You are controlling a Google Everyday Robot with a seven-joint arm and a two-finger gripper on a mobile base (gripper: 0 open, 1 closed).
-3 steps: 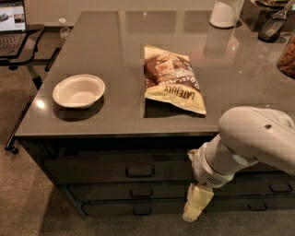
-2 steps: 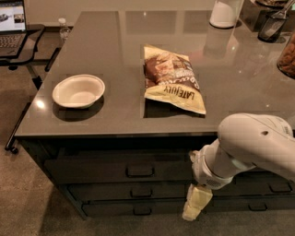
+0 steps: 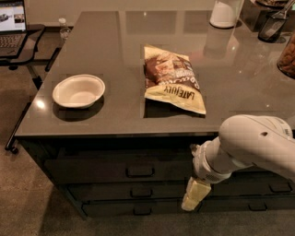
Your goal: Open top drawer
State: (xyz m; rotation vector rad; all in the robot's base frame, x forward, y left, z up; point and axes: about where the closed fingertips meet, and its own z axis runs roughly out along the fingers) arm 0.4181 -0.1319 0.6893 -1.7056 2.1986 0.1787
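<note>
The top drawer [image 3: 92, 169] is the tallest dark front just under the counter edge, with a small loop pull [image 3: 139, 171] at its centre. It sticks out a little past the fronts below it. My gripper [image 3: 192, 196] hangs pale yellow from the white arm [image 3: 251, 143], in front of the drawer stack. It is to the right of the pull and lower, about level with the second drawer front [image 3: 106, 191]. It does not touch the pull.
On the grey counter [image 3: 110, 50] lie a white bowl [image 3: 78, 91] and a chip bag [image 3: 173, 78]. A white jug [image 3: 225, 13] and containers stand at the back right. A third drawer [image 3: 110, 209] is lowest. A laptop stand [image 3: 16, 32] is at far left.
The white arm has sunk slightly. The gripper has stayed in almost the same place by the drawer fronts. The drawers have not moved.
</note>
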